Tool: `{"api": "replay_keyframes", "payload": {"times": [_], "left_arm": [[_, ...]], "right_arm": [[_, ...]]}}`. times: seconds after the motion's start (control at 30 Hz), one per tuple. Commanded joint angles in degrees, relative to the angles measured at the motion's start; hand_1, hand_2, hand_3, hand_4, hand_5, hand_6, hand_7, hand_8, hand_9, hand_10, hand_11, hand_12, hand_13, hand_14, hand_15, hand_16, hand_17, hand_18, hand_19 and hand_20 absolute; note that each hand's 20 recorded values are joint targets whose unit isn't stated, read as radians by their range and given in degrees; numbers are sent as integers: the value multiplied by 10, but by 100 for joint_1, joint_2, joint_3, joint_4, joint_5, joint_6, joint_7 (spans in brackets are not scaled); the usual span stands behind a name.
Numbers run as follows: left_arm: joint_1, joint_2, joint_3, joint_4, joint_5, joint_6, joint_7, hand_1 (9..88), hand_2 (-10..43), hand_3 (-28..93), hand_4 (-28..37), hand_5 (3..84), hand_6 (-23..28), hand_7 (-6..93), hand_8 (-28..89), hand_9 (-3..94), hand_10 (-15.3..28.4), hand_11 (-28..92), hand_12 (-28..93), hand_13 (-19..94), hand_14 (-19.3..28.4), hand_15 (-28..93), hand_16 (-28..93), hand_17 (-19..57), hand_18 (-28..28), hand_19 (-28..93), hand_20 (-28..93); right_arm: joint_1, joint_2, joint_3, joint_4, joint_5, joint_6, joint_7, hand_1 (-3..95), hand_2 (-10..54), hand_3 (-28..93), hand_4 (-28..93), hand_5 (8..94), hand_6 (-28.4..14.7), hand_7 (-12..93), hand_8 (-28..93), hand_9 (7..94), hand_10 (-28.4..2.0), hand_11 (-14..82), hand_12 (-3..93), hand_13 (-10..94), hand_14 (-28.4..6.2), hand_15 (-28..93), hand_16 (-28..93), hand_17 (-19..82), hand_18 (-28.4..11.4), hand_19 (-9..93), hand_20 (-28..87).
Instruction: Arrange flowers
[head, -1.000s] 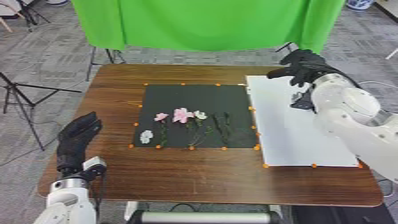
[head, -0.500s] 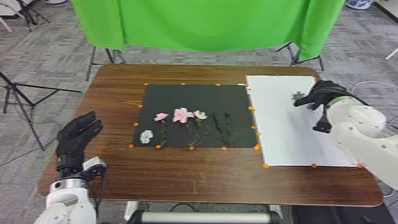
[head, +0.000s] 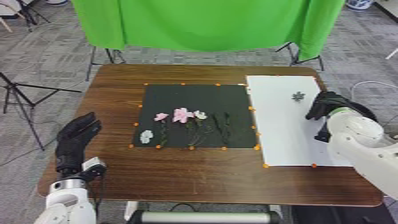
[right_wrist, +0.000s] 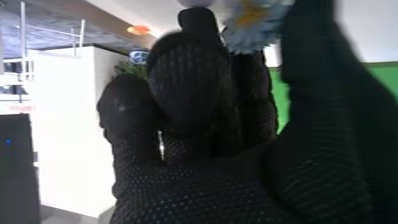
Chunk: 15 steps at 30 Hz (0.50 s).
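Note:
My right hand (head: 330, 106) is over the right part of the white sheet (head: 289, 137), its fingers relaxed. A small grey-blue flower (head: 298, 96) lies on the sheet's upper part, apart from that hand. In the right wrist view, a pale blue flower (right_wrist: 253, 25) with a yellow centre shows beside the fingertips of my right hand (right_wrist: 204, 185), partly covered by the thumb. On the black mat (head: 191, 95) lie a large pink flower (head: 182, 115), a small pink one (head: 161, 116), a cream one (head: 200, 115), a white blossom (head: 147, 136) and green stems (head: 223, 131). My left hand (head: 78, 131) is relaxed, left of the mat.
Orange markers (head: 266, 166) line edges of the mat and sheet on the brown table (head: 178, 175). A green cloth (head: 209, 25) hangs beyond the table's far edge. A black tripod (head: 27, 92) stands on the floor at the left.
My right hand has moved from the far end of the sheet toward the near right, uncovering the grey-blue flower. The left hand has stayed still.

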Motion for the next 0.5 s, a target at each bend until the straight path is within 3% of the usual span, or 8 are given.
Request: {"api": "replay_keyframes", "payload": {"times": [0.03, 0.17, 0.33, 0.5], "left_arm": [[73, -62, -17, -32, -48, -15, -38, 603, -36, 664, -86, 495, 3, 304, -107, 396, 104, 265, 108, 405, 114, 220, -17, 248, 109, 156, 351], [87, -57, -27, -31, -60, -24, -43, 603, -36, 664, -88, 495, 3, 301, -105, 395, 105, 265, 107, 404, 114, 220, -18, 247, 108, 158, 350], [87, -27, -50, -37, -77, -28, -67, 601, -37, 668, -87, 496, 3, 297, -114, 395, 104, 265, 107, 404, 114, 220, -18, 247, 109, 160, 348], [28, -8, -16, -17, -63, -55, -79, 601, -38, 668, -87, 496, 4, 300, -119, 395, 105, 266, 107, 403, 114, 220, -18, 247, 109, 161, 346]], "right_arm": [[-200, 39, -50, -42, -35, 458, 60, 624, -92, 615, -198, 704, 6, 186, 20, 816, -117, 44, 267, 896, -41, 582, 293, 591, -150, 932, 500], [-276, 55, 49, -132, -17, 788, 27, 686, -83, 585, -180, 745, 1, 192, 42, 859, -113, 50, 317, 896, -32, 585, 303, 596, -134, 932, 500], [-323, 44, 386, -670, -77, 1260, -119, 689, -90, 592, -175, 761, -5, 188, 40, 875, -111, 51, 326, 898, -27, 582, 304, 599, -131, 932, 494], [219, -156, 17, -1147, 129, 1534, -473, 685, -93, 600, -171, 770, -7, 187, 39, 880, -114, 50, 329, 901, -25, 581, 306, 602, -130, 932, 492]]}}
